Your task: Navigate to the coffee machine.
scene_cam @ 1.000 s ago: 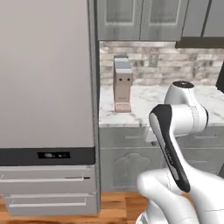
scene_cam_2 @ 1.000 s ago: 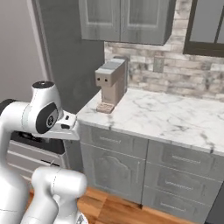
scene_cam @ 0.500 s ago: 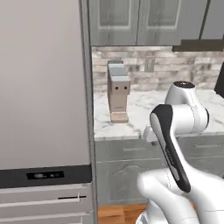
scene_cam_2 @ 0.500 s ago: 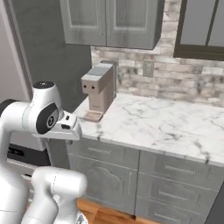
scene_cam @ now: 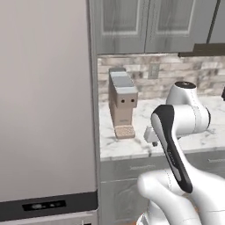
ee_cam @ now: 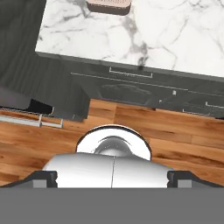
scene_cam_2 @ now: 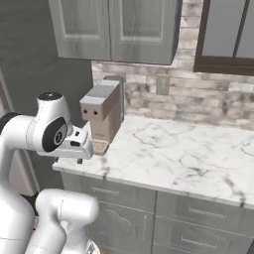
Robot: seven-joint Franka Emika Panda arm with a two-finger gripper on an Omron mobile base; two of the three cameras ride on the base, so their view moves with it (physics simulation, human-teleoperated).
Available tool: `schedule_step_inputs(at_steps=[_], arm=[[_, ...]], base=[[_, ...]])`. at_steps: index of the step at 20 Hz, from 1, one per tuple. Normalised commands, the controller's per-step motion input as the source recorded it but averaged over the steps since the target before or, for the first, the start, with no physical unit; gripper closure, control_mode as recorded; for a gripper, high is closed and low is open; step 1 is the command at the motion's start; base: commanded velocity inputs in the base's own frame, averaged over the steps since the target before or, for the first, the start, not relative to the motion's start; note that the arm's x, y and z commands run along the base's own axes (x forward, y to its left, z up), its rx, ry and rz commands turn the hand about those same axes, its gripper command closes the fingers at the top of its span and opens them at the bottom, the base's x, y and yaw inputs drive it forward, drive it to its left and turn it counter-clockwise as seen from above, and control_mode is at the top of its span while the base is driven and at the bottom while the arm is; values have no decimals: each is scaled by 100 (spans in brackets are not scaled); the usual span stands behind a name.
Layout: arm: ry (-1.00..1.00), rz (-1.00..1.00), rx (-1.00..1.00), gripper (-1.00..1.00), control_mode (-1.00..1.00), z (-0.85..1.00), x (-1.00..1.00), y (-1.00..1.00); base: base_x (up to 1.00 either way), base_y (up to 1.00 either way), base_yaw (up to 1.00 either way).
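Coffee machine (scene_cam: 122, 103), a tall narrow beige-tan box with grey top, looms larger than a second ago: the base has driven closer, nearly arrived. From the right, it (scene_cam_2: 102, 117) stands upright on the white marble counter (scene_cam_2: 168, 158), front facing the room. Hand camera catches its drip tray (ee_cam: 109, 5); claw state: cannot tell.

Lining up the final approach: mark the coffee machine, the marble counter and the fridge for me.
coffee machine (scene_cam: 122, 103), left base view, on its tan front face.
marble counter (scene_cam_2: 183, 158), right base view, on a bare stretch of the top.
fridge (scene_cam: 44, 96), left base view, on its upper door panel.
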Motion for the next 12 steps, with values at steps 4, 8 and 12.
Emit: schedule_step_inputs(at_steps=[4, 8, 12], arm=[[0, 0, 0, -100, 100, 0, 0, 0], [0, 0, 0, -100, 100, 0, 0, 0], [0, 0, 0, -100, 100, 0, 0, 0]], base=[[48, 44, -13], [39, 33, -11], [46, 6, -9]])
